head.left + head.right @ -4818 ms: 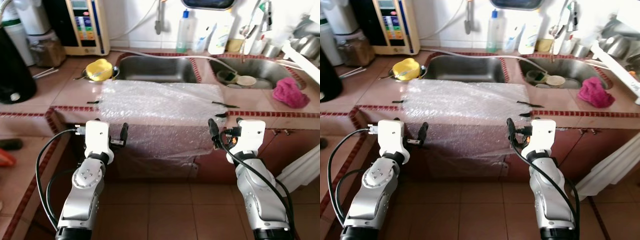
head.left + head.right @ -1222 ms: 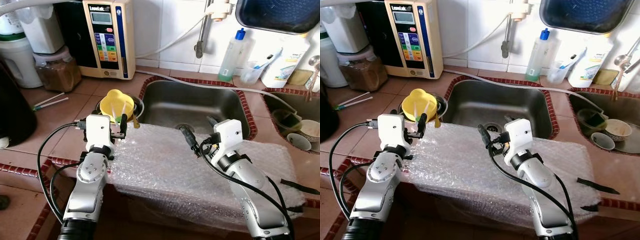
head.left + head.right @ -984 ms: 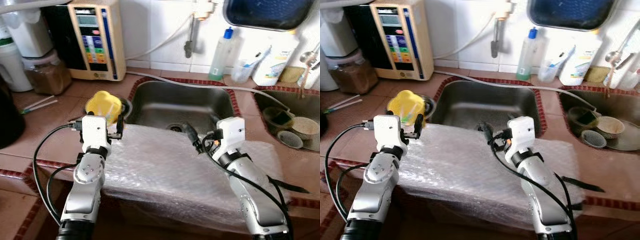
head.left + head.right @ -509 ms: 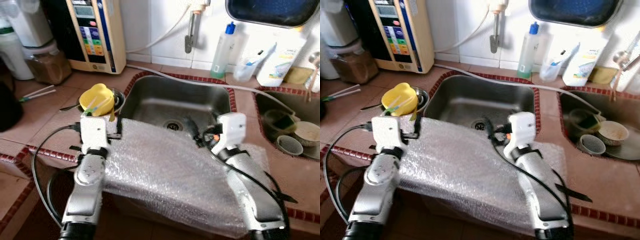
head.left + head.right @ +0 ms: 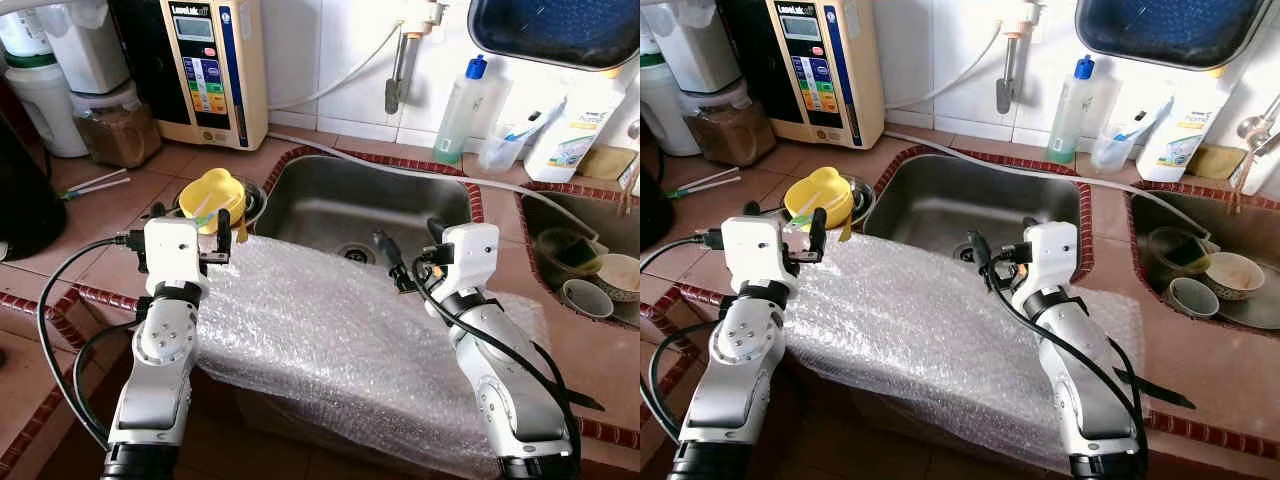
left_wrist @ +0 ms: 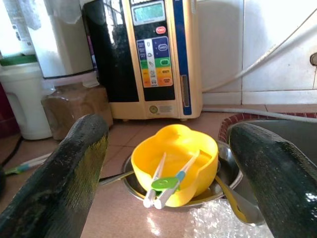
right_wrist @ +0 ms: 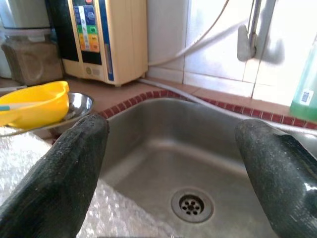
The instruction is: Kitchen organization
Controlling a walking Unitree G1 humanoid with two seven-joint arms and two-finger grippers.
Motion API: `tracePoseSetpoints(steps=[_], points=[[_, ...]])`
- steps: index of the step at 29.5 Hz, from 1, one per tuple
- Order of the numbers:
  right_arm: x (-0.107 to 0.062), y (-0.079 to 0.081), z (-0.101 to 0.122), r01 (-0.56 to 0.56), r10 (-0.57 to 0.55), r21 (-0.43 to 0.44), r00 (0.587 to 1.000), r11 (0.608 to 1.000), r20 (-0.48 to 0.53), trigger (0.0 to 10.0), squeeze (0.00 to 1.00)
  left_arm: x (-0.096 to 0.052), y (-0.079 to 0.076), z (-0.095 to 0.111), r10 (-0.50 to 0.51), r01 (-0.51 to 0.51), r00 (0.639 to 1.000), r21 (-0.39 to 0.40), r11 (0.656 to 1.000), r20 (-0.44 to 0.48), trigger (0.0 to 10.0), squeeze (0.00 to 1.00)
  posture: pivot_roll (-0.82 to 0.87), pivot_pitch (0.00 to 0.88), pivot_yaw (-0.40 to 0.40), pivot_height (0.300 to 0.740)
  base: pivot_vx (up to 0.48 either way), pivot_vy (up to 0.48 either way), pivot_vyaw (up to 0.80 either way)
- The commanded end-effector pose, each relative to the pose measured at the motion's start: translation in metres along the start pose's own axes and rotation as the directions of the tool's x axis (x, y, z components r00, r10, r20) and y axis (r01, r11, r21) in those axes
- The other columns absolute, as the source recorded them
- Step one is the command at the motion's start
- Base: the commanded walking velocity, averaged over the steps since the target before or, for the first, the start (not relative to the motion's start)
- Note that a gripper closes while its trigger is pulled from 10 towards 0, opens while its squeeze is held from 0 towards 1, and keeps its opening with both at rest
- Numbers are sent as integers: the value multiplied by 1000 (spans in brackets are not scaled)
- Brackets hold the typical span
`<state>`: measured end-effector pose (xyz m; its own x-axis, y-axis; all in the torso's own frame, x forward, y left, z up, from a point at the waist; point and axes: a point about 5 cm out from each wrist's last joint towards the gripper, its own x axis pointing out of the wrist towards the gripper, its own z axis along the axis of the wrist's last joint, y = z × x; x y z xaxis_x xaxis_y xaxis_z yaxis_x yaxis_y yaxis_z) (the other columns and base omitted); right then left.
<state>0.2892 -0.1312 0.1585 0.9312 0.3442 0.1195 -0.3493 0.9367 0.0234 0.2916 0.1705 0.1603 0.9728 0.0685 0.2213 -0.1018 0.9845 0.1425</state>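
Two claws raised over the bubble wrap (image 5: pixel 330 340) draped on the tabletop (image 5: pixel 95 215): left claw (image 5: pixel 215 232) spread wide, aimed at the yellow bowl (image 6: pixel 174 163); right claw (image 5: pixel 408 255) likewise agape above the sink (image 5: pixel 370 205). Apparently an approach step; next, probably a reach toward the bowl. Up close in the left wrist view: training chopsticks (image 6: pixel 163 181) inside it, atop a steel dish (image 6: pixel 225 176).

White tiled wall (image 5: pixel 330 60) at 12 o'clock. Terracotta counter (image 5: pixel 70 240), red-brick trim, spans 9 to 3. A steel sink (image 5: pixel 370 205) sits centre, a second basin (image 5: pixel 1200 235) at 3. Bright daylight on the tiles.
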Motion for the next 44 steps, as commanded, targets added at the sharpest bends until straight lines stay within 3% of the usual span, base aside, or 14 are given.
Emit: tracePoseSetpoints(steps=[1, 8, 36, 44], points=[[-1, 1, 8, -9, 9, -8, 999, 1000, 31, 10000, 0, -3, 1, 2, -5, 5, 1000, 6, 1000, -6, 10000, 0, 12, 0, -6, 740, 0, 0, 0], [-1, 0, 8, -16, 17, -27, 999, 1000, 35, 10000, 0, -14, 5, -3, -41, 41, 998, 8, 999, -41, 10000, 0, 16, 0, -6, 740, 0, 0, 0], [-2, 5, 5, -51, 54, -69, 998, 996, 34, 10000, 0, -15, -2, -2, -73, 72, 996, -37, 997, -51, 10000, 0, 15, 0, -6, 740, 0, 0, 0], [-2, 5, 4, -53, 55, -71, 998, 996, 30, 10000, 0, -16, -3, -3, -79, 76, 995, -40, 996, -58, 10000, 0, 18, 0, -7, 740, 120, 256, 0]])
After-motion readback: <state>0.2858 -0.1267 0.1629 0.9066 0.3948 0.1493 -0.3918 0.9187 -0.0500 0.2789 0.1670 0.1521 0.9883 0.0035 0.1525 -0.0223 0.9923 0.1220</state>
